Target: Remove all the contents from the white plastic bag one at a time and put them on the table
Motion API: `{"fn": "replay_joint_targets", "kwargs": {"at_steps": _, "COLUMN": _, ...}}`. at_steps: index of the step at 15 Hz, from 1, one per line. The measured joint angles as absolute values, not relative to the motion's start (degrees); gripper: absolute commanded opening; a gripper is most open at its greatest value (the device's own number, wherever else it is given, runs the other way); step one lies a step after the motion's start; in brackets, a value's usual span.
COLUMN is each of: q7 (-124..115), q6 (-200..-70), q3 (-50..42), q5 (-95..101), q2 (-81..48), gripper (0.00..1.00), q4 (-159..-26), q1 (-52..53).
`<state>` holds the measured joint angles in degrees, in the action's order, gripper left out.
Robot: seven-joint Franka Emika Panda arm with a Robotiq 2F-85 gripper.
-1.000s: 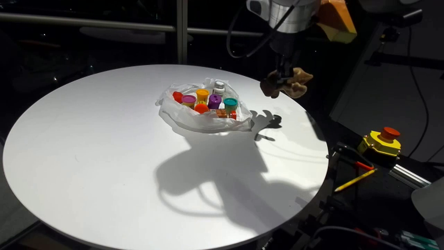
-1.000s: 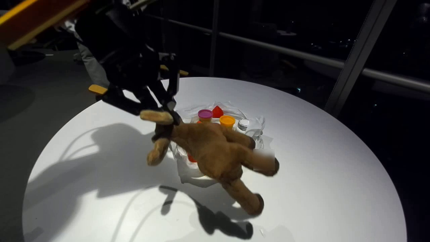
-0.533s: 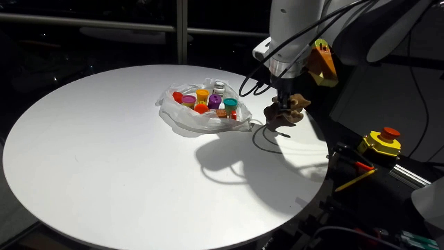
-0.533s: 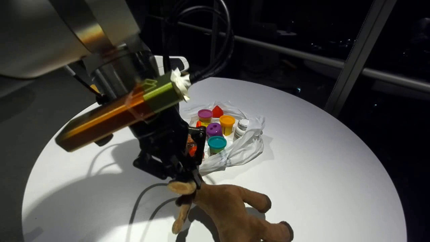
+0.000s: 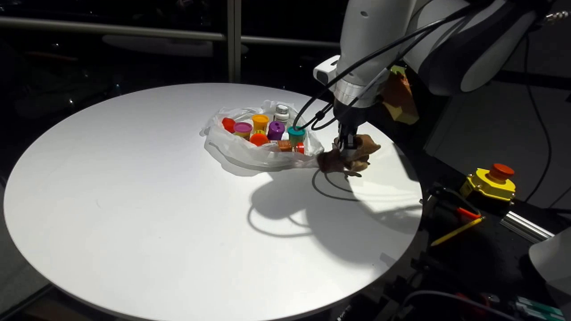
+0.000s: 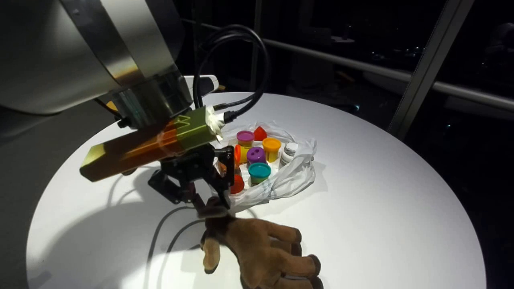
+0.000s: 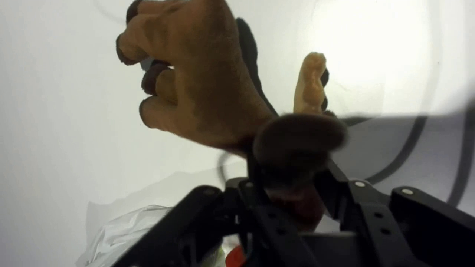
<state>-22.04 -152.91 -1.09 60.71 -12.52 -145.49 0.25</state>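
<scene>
In an exterior view, the brown plush animal (image 5: 363, 149) is lying between the white plastic bag (image 5: 263, 158) and the edge of the counter (image 5: 134, 200), open room stretching leftward. In an exterior view, the bag's lidded tubs (image 6: 259, 171) are standing left of open counter. In the wrist view, the hand (image 7: 293, 168) is straddling the animal's head, fingers parted; whether gripping, I cannot tell.

The arm (image 5: 372, 40), white with dark grey patches (image 5: 450, 62) at upper right in an exterior view, has a shiny silver collar (image 5: 354, 92), looping black cables (image 6: 265, 66), an orange and olive box (image 6: 150, 147) with crumpled white wrapping (image 6: 215, 122) at its end, and black jaws dotted with pale round screws (image 7: 407, 191).
</scene>
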Motion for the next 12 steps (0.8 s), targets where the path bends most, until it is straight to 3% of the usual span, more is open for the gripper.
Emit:
{"fn": "replay_joint_targets", "kwargs": {"at_steps": 3, "q7": -18.64, "q6": -152.11, "q3": 0.05, "q5": 53.29, "q2": -9.45, "gripper": 0.98, "q4": -144.05, "q1": 0.71}}
{"fn": "replay_joint_targets", "kwargs": {"at_steps": 4, "q7": -16.89, "q6": -151.51, "q3": 0.48, "q5": 50.57, "q2": -8.55, "gripper": 1.0, "q4": -143.1, "q1": 0.95}}
{"fn": "replay_joint_targets", "kwargs": {"at_steps": 12, "q7": -8.41, "q6": -150.87, "q3": 0.18, "q5": 40.37, "q2": -15.54, "gripper": 1.0, "q4": -129.56, "q1": 1.53}}
